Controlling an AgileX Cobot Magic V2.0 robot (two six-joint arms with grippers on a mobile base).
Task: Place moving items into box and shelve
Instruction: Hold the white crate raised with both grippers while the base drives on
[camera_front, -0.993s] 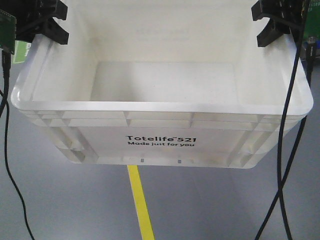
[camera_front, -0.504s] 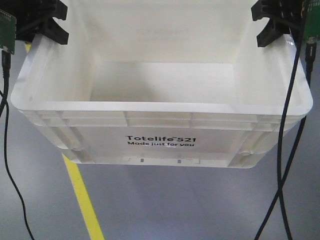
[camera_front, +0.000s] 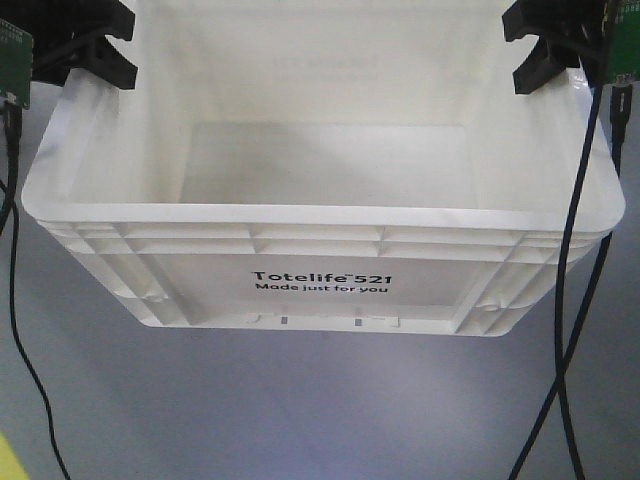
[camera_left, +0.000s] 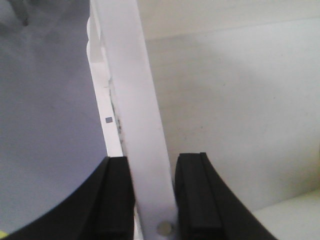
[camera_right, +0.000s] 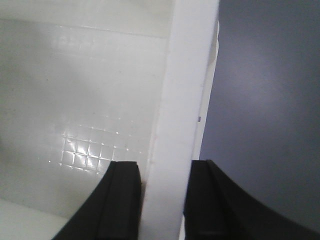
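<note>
The large white box (camera_front: 320, 217) with black print "Totelife 521" hangs above the grey floor, held at both short ends. My left gripper (camera_front: 85, 45) is shut on the box's left rim, which shows in the left wrist view (camera_left: 130, 90) between the black pads (camera_left: 117, 200). My right gripper (camera_front: 548, 45) is shut on the right rim, which shows in the right wrist view (camera_right: 187, 90) between its pads (camera_right: 120, 200). The visible inside of the box is bare white. No plush toy shows in any view.
Grey floor (camera_front: 300, 410) lies under the box, with a corner of a yellow floor line (camera_front: 8, 462) at the bottom left. Black cables (camera_front: 575, 300) hang down on the right and on the left (camera_front: 15, 300).
The yellow floor line has slid from under the box's middle to the far bottom-left corner. The box and both grippers keep their place in the view.
</note>
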